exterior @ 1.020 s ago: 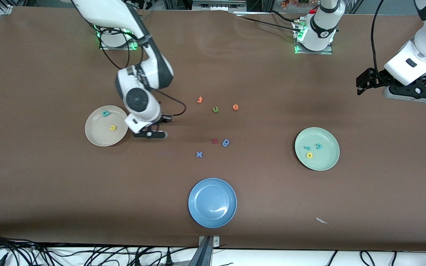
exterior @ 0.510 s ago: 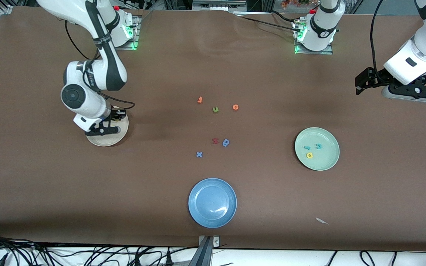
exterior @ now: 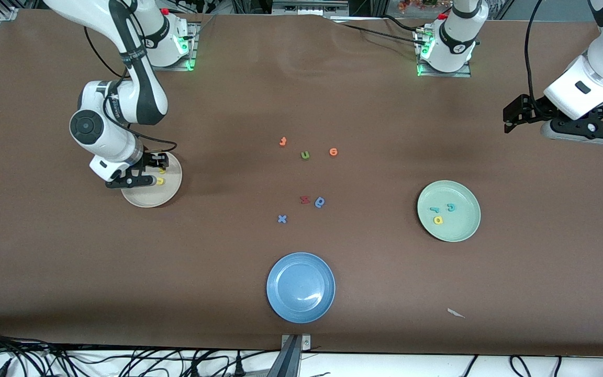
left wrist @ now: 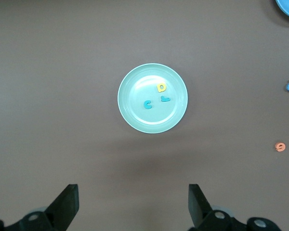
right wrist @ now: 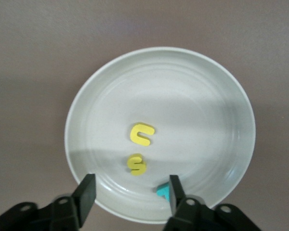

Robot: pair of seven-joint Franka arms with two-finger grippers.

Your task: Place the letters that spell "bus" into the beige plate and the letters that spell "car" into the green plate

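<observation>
The beige plate (exterior: 168,192) (right wrist: 197,110) lies toward the right arm's end of the table. In it are a yellow "u" (right wrist: 142,134), a yellow "s" (right wrist: 136,164) and a teal "b" (right wrist: 162,192), the "b" half hidden by a finger. My right gripper (exterior: 151,168) (right wrist: 130,195) hangs just over the plate, open and empty. The green plate (exterior: 461,228) (left wrist: 135,120) holds a teal "c" (left wrist: 148,104), a yellow "a" (left wrist: 161,87) and a teal "r" (left wrist: 165,99). My left gripper (exterior: 583,130) (left wrist: 132,207) waits open, high over the left arm's end of the table.
A blue plate (exterior: 300,287) sits nearest the front camera. Loose letters lie mid-table: two orange ones (exterior: 282,141) (exterior: 333,152), an olive "u" (exterior: 305,155), a red one (exterior: 304,199), a blue rounded one (exterior: 320,202) and a blue "x" (exterior: 281,219). A white scrap (exterior: 456,313) lies near the front edge.
The right arm swung from beside the beige plate to over it. Its gripper opened, and the yellow "s" now lies in the plate. The left arm stayed put.
</observation>
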